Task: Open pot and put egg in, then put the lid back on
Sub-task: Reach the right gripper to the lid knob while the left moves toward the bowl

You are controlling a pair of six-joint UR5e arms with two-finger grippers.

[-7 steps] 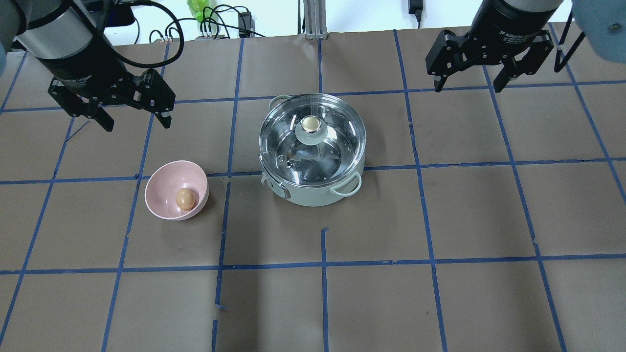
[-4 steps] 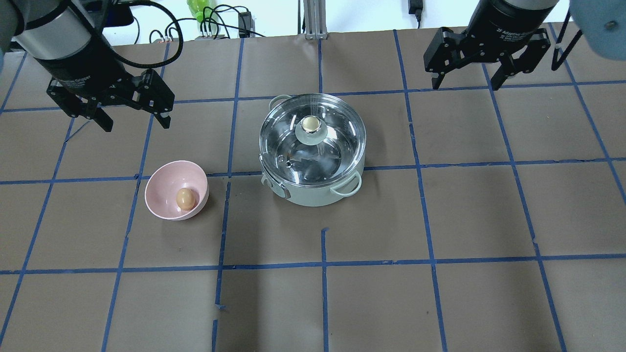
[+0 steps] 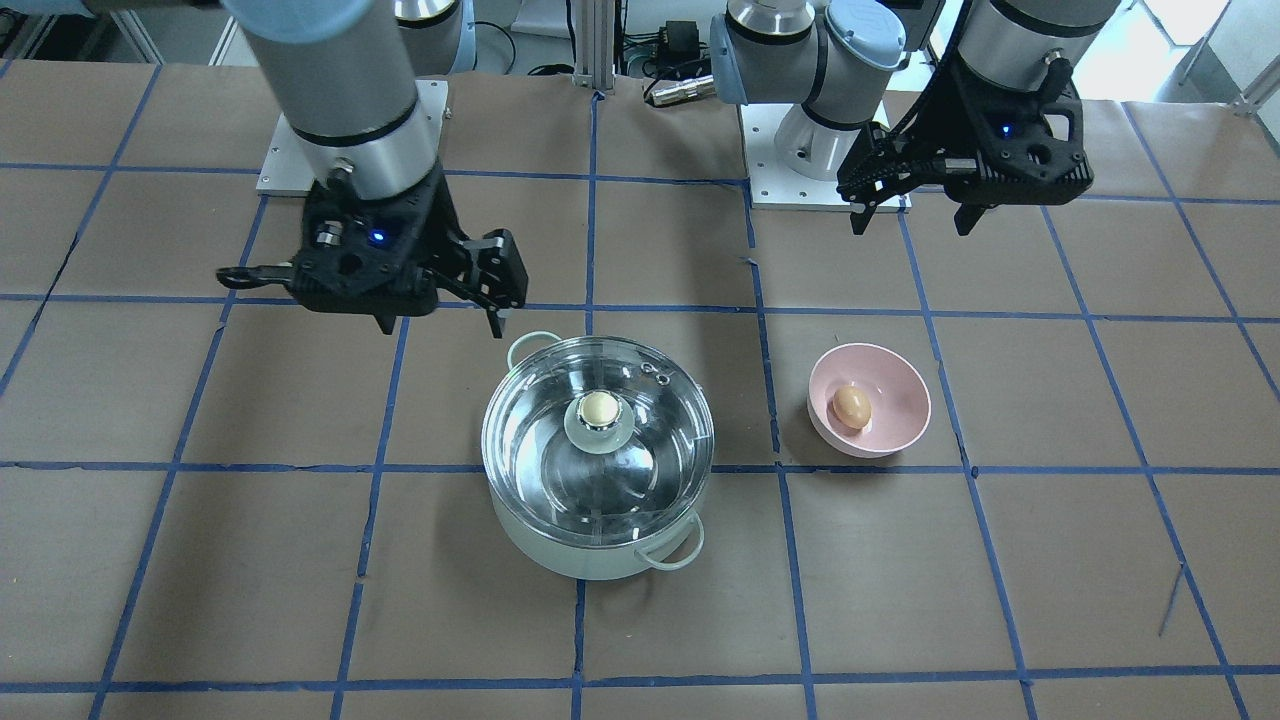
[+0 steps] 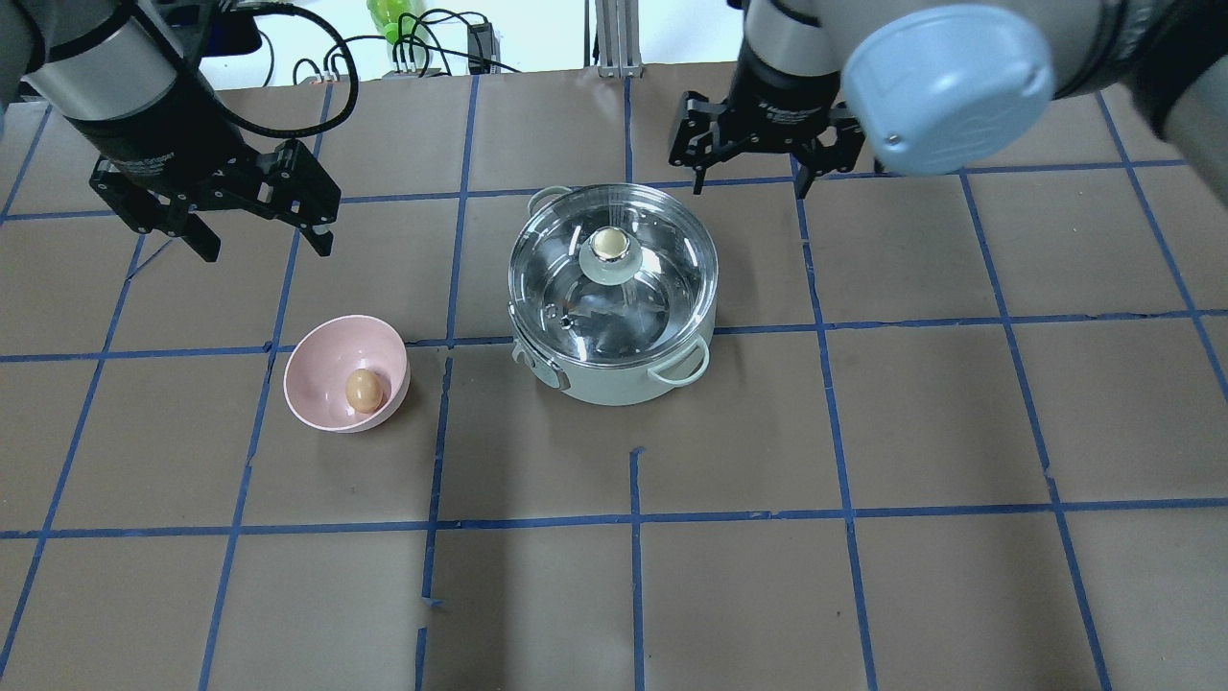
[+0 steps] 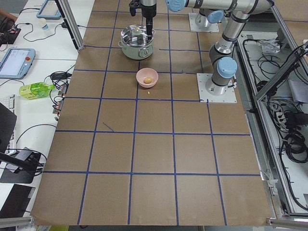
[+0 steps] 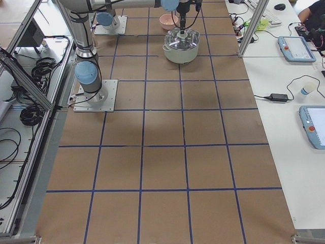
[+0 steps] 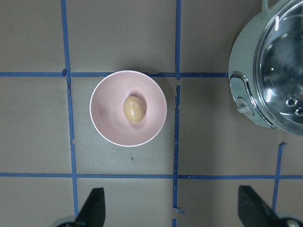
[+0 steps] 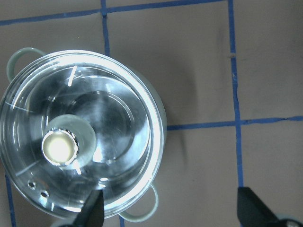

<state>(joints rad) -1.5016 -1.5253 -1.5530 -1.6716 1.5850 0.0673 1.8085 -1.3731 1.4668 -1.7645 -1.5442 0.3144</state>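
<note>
Left gripper, jaws apart, pointing down, right gripper, jaws apart, pointing down

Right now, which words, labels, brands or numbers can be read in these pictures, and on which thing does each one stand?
"Gripper" (likely; the rest is blurred): white print on the body of the left gripper.
White print on the body of the right gripper: too blurred to read.
Screen of the tablet and label of the green bottle: too small to read.
No text on the pot, lid, egg or pink bowl.
</note>
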